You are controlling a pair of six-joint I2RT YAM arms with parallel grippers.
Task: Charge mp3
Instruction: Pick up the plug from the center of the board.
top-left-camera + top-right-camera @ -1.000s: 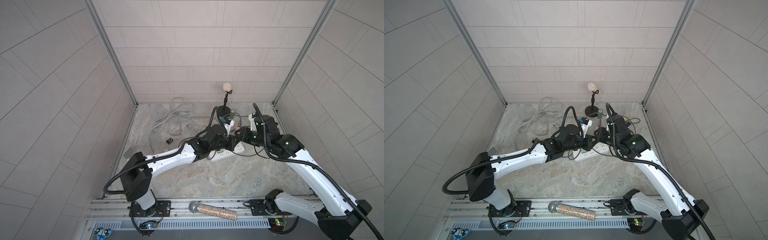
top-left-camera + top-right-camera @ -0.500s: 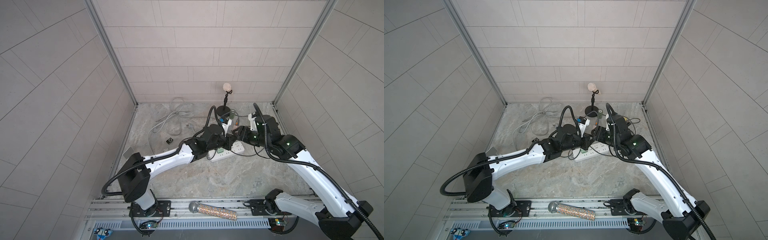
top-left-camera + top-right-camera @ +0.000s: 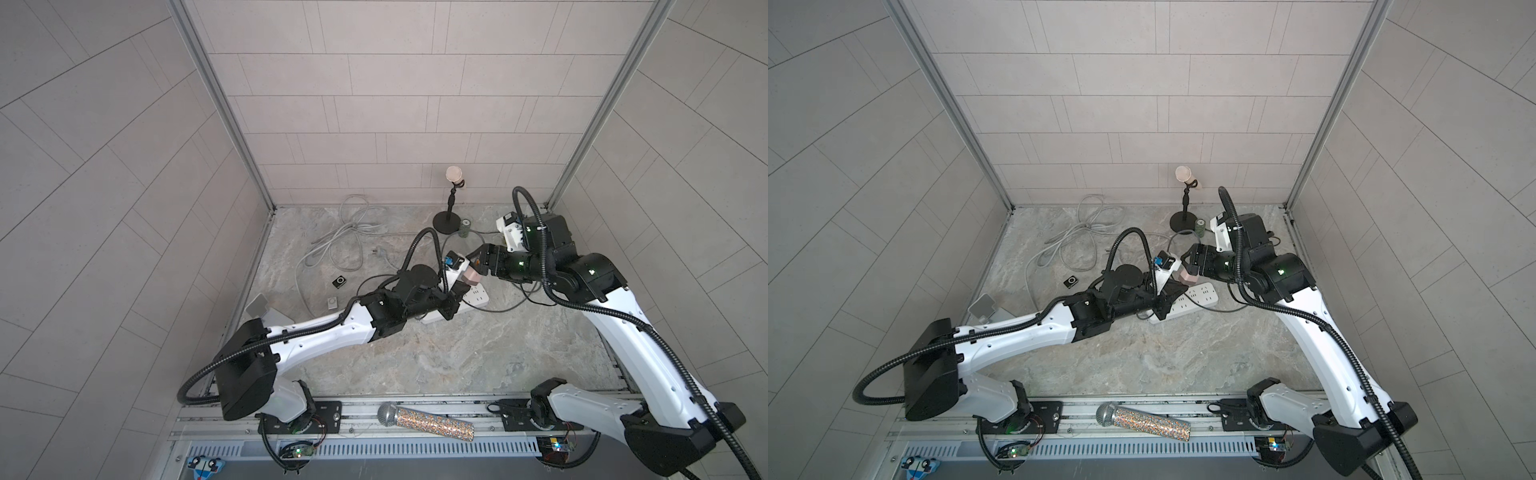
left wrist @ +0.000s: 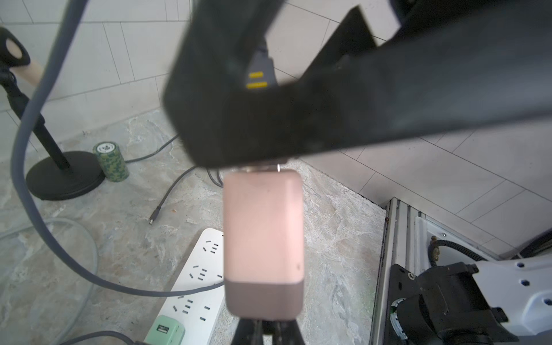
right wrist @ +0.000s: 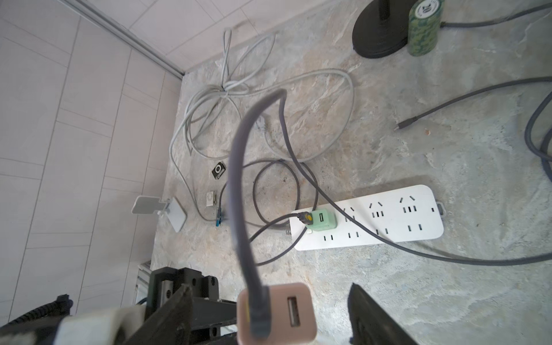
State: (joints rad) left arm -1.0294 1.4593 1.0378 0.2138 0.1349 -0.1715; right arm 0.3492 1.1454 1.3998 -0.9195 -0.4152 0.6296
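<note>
The wrist views show us the grey cable [image 5: 239, 185] with its plug only partly in one port of the pink adapter [image 5: 276, 316], so we judge the step in hand, joining cable to charger, to look not yet done. The right jaws stand wide, one finger either side of the adapter with a gap at each, holding nothing. The left jaws are closed on the adapter's opposite end, carrying it in the air over the power strip [image 3: 478, 296].

The mp3 [image 3: 340, 282], which we take to be the small black player, lies on the worktop [image 3: 457, 361] well left of the strip, with no cable in it.

Next, we think the right arm [image 3: 623, 332] must push the plug fully in. The left arm [image 3: 316, 336] must then turn the adapter's prongs, which we cannot see, toward a free socket; the green adapter [image 5: 321, 221] fills one at the strip's left end.

The left arm reaches low from near left toward the centre. The right arm climbs from near right, then doubles back leftward to face the adapter
</note>
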